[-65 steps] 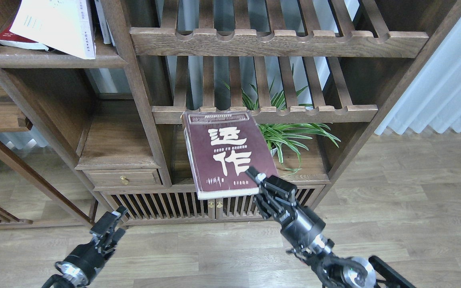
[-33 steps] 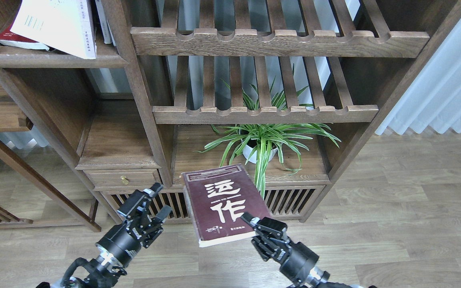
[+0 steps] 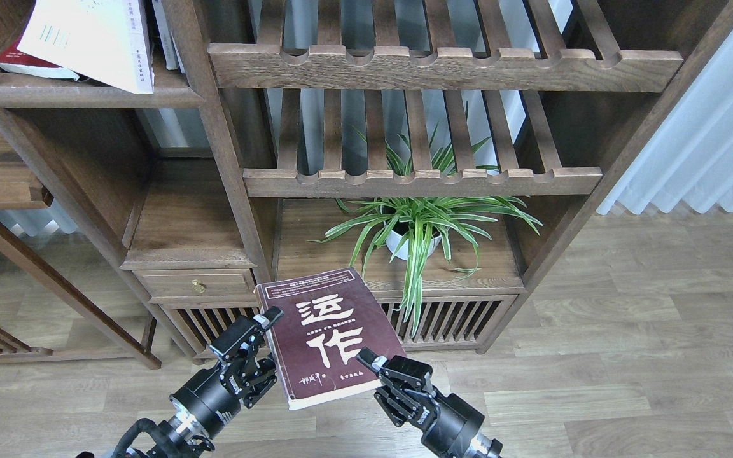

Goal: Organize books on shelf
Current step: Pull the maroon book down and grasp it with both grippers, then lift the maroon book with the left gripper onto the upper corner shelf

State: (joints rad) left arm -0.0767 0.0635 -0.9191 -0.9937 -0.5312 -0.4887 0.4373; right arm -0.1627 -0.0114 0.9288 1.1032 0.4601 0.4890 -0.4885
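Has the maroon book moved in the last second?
Yes. The maroon book has dropped away from the slatted rack, down and left, now below the potted plant, held by the right gripper.

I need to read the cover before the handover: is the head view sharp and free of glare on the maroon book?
Head view: maroon book sharp, its white characters crisp, no glare on the cover; even daylight, soft shadows; both grippers, left and right, unblurred; shelf posts splay outward toward the top edge.
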